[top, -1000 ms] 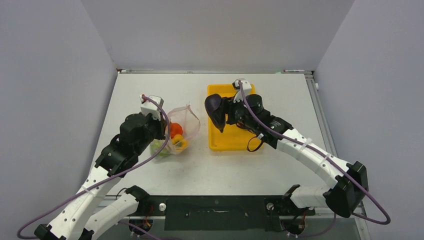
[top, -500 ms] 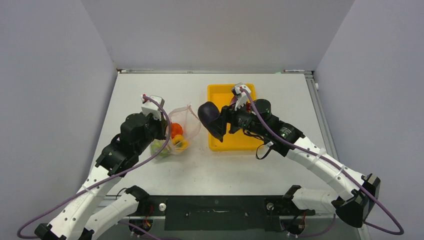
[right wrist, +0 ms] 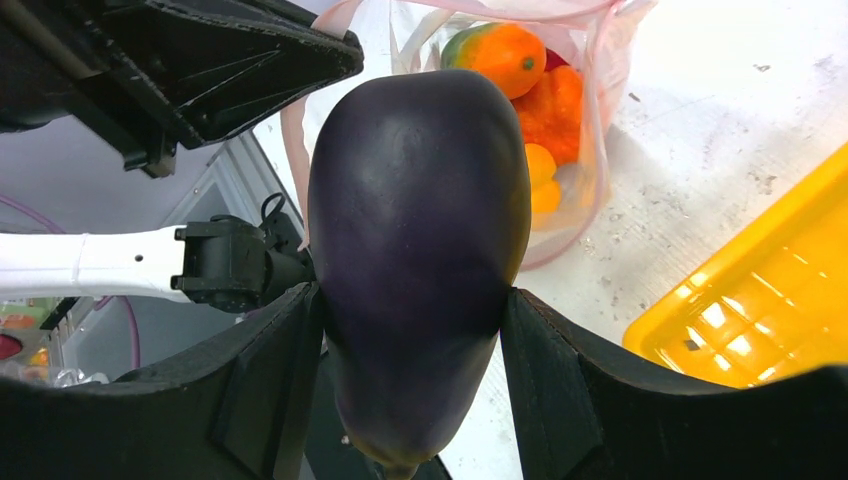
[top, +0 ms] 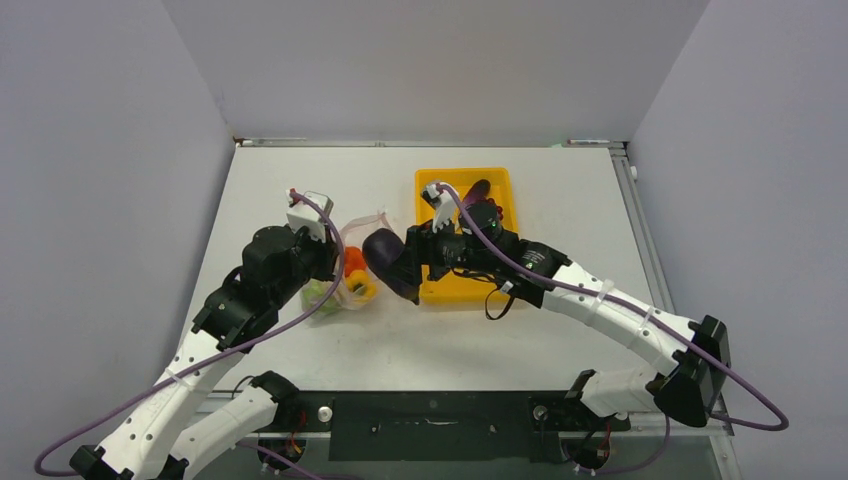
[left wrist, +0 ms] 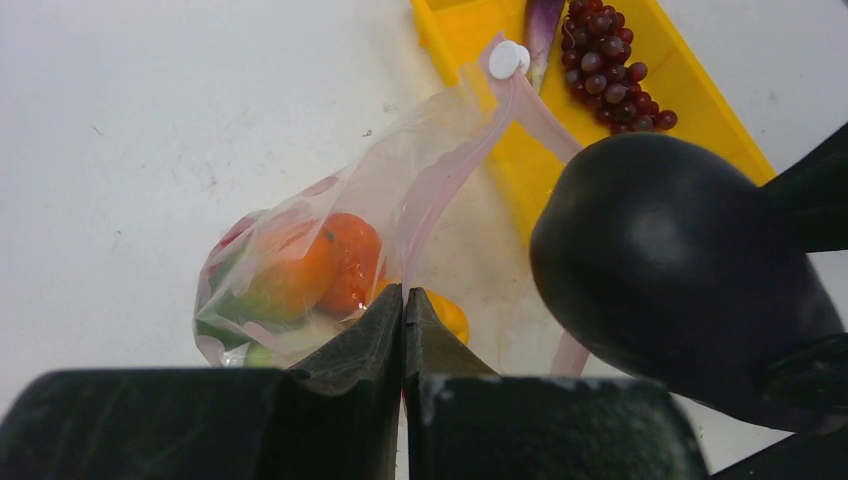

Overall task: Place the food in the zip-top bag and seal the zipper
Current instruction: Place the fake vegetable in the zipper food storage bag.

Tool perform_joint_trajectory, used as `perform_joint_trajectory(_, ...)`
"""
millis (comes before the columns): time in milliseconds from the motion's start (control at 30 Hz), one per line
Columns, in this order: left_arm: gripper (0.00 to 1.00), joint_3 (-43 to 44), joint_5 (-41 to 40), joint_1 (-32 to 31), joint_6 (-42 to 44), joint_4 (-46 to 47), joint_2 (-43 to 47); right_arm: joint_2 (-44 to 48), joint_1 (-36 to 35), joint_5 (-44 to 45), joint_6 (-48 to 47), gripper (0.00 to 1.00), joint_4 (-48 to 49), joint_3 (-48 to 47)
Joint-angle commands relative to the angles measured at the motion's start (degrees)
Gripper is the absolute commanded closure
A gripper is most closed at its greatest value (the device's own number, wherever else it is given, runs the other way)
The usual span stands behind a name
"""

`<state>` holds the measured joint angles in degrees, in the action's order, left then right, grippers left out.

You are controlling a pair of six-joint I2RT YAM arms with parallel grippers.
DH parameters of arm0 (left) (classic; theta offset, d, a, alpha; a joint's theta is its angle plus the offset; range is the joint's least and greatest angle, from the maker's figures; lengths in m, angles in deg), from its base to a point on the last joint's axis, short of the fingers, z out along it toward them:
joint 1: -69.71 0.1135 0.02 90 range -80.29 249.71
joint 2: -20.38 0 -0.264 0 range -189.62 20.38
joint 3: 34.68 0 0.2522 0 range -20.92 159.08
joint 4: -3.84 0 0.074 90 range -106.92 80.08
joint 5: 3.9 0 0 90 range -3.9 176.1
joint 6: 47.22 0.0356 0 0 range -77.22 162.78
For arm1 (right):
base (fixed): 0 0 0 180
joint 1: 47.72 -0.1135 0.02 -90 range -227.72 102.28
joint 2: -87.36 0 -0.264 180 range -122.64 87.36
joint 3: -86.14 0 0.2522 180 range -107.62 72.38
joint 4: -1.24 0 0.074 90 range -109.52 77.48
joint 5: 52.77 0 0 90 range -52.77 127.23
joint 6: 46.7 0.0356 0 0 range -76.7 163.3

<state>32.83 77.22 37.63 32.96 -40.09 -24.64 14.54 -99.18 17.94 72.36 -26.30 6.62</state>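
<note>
The clear zip-top bag (top: pixel 364 238) lies left of the yellow tray (top: pixel 500 182), with orange, yellow and green food inside (left wrist: pixel 310 265). My left gripper (left wrist: pixel 403 292) is shut on the bag's rim, where the pink zipper (left wrist: pixel 452 168) with its white slider (left wrist: pixel 508 58) runs up from the fingertips. My right gripper (right wrist: pixel 412 300) is shut on a large dark purple eggplant (right wrist: pixel 420 240), held just right of the bag's mouth (top: pixel 388 262). Purple-red grapes (left wrist: pixel 610 60) and a second eggplant (left wrist: pixel 543 25) lie in the tray.
The left arm's wrist (right wrist: pixel 200 70) is close to the eggplant's left side in the right wrist view. The tray's near-left corner (right wrist: pixel 760 300) sits just right of the bag. Grey walls enclose the white table (top: pixel 300 180) on three sides.
The right arm has carried the eggplant leftward, from above the tray to beside the bag's mouth. The left gripper and bag have stayed put.
</note>
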Motion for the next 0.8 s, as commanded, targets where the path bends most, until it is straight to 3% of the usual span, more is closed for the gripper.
perform_joint_trajectory(0,1.0,0.72,3.3,0.5,-0.11,2.62,0.13,-3.32,-1.11,-0.75,2.78,0.95,0.87,-4.83)
perform_joint_trajectory(467,1.0,0.57,8.37,0.26,-0.5,3.37,0.39,-12.82,-0.46,1.11,10.65,0.95,0.05,-10.59)
perform_joint_trajectory(767,1.0,0.3,13.23,0.01,-0.63,4.08,0.07,-17.95,0.26,1.62,18.22,0.95,5.32,-10.54)
